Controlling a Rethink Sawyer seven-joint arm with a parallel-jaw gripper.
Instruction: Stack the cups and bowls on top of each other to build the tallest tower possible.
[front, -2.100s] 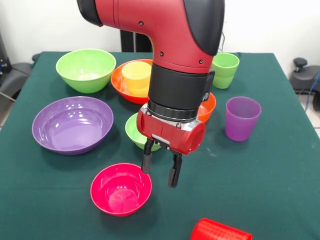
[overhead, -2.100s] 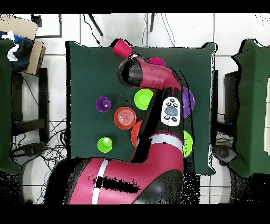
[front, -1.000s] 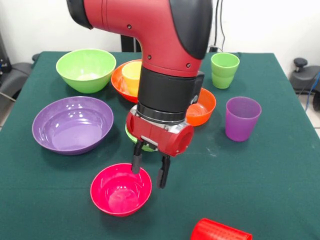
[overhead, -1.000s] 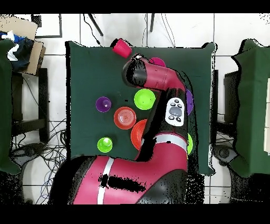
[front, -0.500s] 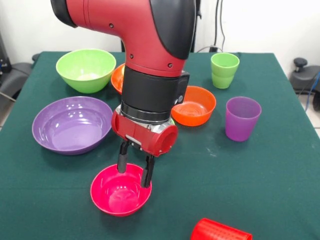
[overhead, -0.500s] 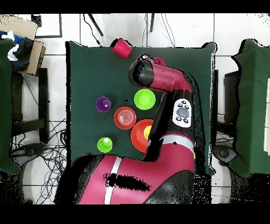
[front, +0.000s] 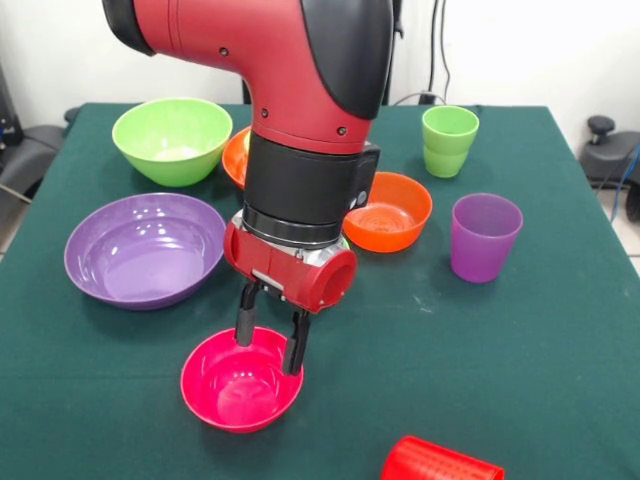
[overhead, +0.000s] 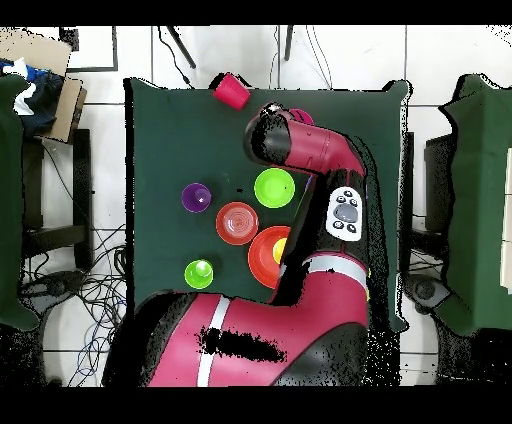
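My gripper (front: 268, 345) is open, and its two black fingers (front: 293, 352) hang above the right rear part of the small magenta-pink bowl (front: 235, 385). Nothing is held. The large purple bowl (front: 145, 250) and the large lime green bowl (front: 172, 140) stand to the left. Behind my arm, the large orange bowl (overhead: 262, 260) holds the yellow cup (overhead: 281, 247). The small orange bowl (front: 392, 212), the purple cup (front: 484, 237) and the light green cup (front: 449, 140) stand to the right. The red cup (front: 440, 463) lies on its side at the front edge. The small lime green bowl (overhead: 274, 187) shows only from overhead.
The green tablecloth (front: 520, 360) covers the whole table. In the overhead view, chairs and a cardboard box (overhead: 45, 75) stand beyond the table's sides. My arm (overhead: 320, 170) covers the large purple and large lime green bowls in that view.
Over the last two seconds my arm swung left, bringing the open gripper over the magenta-pink bowl. In the last half second it barely moved.
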